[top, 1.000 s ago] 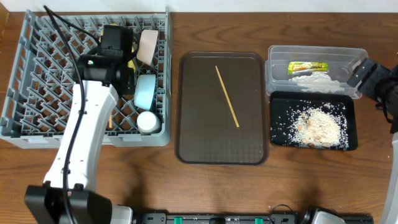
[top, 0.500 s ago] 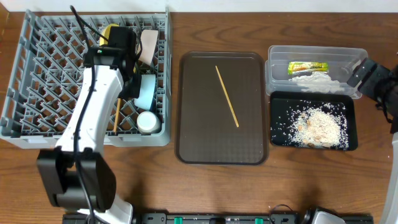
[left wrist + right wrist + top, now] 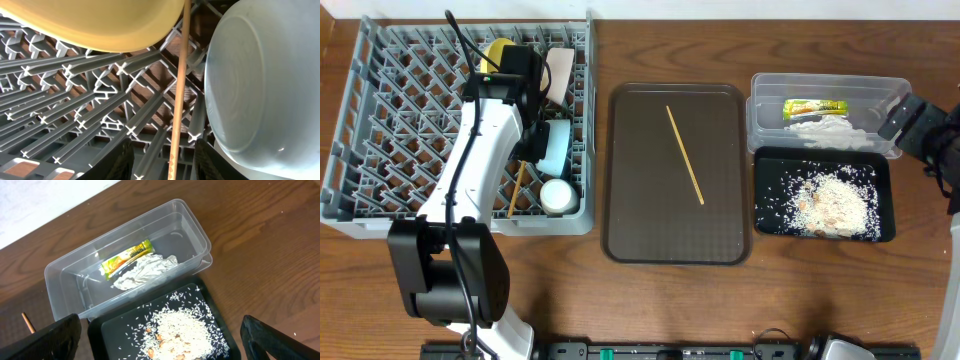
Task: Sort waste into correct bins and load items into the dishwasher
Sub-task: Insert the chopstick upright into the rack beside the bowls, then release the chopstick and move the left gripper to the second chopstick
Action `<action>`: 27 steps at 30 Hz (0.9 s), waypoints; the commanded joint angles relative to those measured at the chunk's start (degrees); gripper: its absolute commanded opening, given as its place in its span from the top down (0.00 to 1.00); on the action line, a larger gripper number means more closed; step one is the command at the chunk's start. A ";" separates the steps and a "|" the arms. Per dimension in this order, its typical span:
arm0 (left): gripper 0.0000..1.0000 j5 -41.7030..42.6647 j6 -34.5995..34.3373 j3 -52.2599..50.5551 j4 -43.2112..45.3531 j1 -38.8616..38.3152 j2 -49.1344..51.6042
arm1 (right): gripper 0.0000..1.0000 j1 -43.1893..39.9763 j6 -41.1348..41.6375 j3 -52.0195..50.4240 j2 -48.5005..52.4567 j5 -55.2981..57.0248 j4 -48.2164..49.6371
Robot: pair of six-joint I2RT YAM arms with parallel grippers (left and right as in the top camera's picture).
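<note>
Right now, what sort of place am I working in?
Probably a tabletop dish-clearing practice station: a loaded grey dish rack, a brown serving tray, and a clear tub holding a snack wrapper, all on a wooden table.

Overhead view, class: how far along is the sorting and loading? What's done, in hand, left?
Done: wrapper and tissue lie in the clear tub, rice scraps on the black tray; plate, bowl and cup sit in the rack. In hand: one chopstick lies in the rack between the open jaws of the left gripper. Left: the second chopstick on the brown tray.
</note>
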 commanded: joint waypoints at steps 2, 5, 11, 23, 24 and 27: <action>0.59 0.37 -2.60 -0.37 -0.15 0.20 0.22 | 0.01 -0.20 0.52 0.70 -0.42 0.17 -0.09; 0.60 0.39 -4.35 -0.07 -0.20 0.11 0.22 | 0.01 -0.20 0.52 0.70 -0.42 0.17 -0.11; 0.59 4.72 -4.57 6.21 -2.80 -2.32 -1.49 | 0.01 -0.20 0.52 0.70 -0.42 0.17 -0.11; 0.54 21.57 -16.15 10.19 8.72 -13.92 -4.94 | 0.01 -0.20 0.50 0.70 -0.42 0.17 -0.11; 0.54 21.49 -18.25 10.14 10.88 -16.90 -3.85 | 0.01 -0.20 0.50 0.70 -0.42 0.15 -0.11; 0.54 18.14 -26.80 10.14 13.03 -21.64 -0.57 | 0.01 -0.20 0.50 0.70 -0.42 0.17 -0.11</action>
